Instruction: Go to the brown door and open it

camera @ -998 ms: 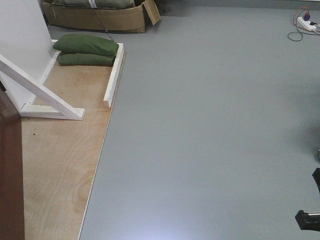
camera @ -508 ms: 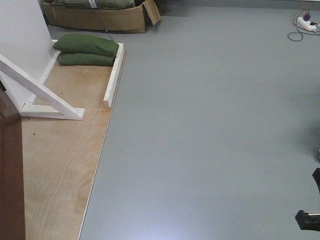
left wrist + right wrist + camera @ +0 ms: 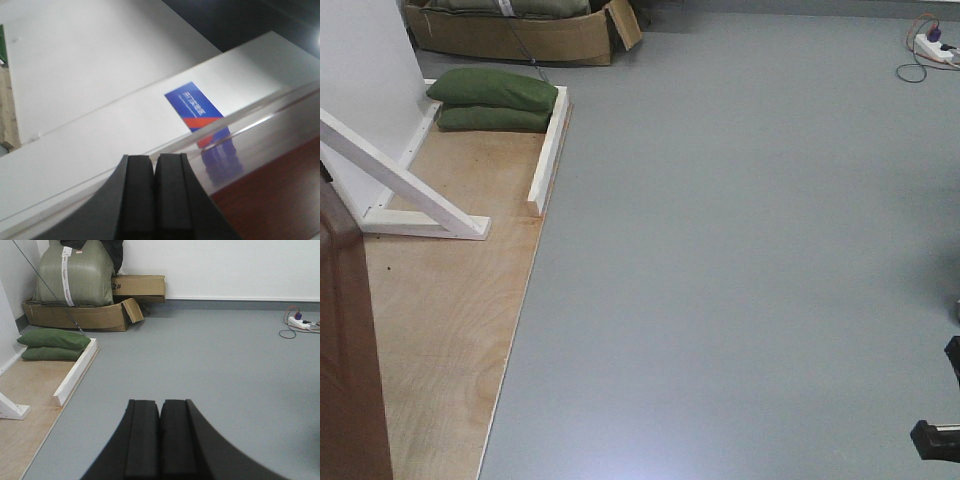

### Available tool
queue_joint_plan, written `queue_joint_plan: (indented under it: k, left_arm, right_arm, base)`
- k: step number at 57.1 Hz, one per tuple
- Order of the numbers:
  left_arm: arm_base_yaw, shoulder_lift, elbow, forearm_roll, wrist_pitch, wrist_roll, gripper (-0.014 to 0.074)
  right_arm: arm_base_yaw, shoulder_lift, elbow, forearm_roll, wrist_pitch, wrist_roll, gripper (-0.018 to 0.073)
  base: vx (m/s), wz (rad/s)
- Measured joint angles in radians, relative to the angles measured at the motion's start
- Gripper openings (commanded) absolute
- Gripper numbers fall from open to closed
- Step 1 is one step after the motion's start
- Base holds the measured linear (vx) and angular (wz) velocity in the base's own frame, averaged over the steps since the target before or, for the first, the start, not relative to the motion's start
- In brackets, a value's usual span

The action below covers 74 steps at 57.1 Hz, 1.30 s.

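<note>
more brown door (image 3: 350,380) in view at left than 1 s ago, so it's swinging open; left gripper (image 3: 154,165) and right gripper (image 3: 160,410) closed tight, holding nothing.

Cameras versus stacked green cloth sandbags (image 3: 492,100)
Front looks down on them from above; right wrist shares them, lower; left wrist seemingly tilts elsewhere.

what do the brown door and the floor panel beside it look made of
Brown door: probably wood or veneer, dark reddish-brown, smooth, slightly glossy surface. Floor panel: looks like bare plywood, pale tan with swirling grain visible.
</note>
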Motion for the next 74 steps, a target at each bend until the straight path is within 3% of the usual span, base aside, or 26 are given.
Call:
queue_joint_plan:
  k: [12, 32, 57, 66, 74]
  left_arm:
    - [-0.010, -0.058, -0.001, 0.014, 0.128, 0.002, -0.0006]
    - [-0.014, -0.060, -0.001, 0.038, 0.206, 0.002, -0.0006]
    - [-0.018, 0.078, -0.001, 0.071, 0.586, 0.003, -0.0006]
    - [-0.082, 0.117, -0.001, 0.078, 0.611, 0.002, -0.0006]
    - [-0.173, 0.130, -0.001, 0.093, 0.556, 0.002, -0.0006]
  right_arm:
    - [0.000, 0.000, 0.000, 0.000, 0.000, 0.000, 0.0000]
    - [0.000, 0.000, 0.000, 0.000, 0.000, 0.000, 0.0000]
    - [0.000, 0.000, 0.000, 0.000, 0.000, 0.000, 0.0000]
    - [0.000, 0.000, 0.000, 0.000, 0.000, 0.000, 0.0000]
    - [0.000, 0.000, 0.000, 0.000, 0.000, 0.000, 0.0000]
  base:
    - [0.00, 0.00]
    - [0.00, 0.00]
    - [0.00, 0.00]
    - [0.00, 0.00]
    - [0.00, 0.00]
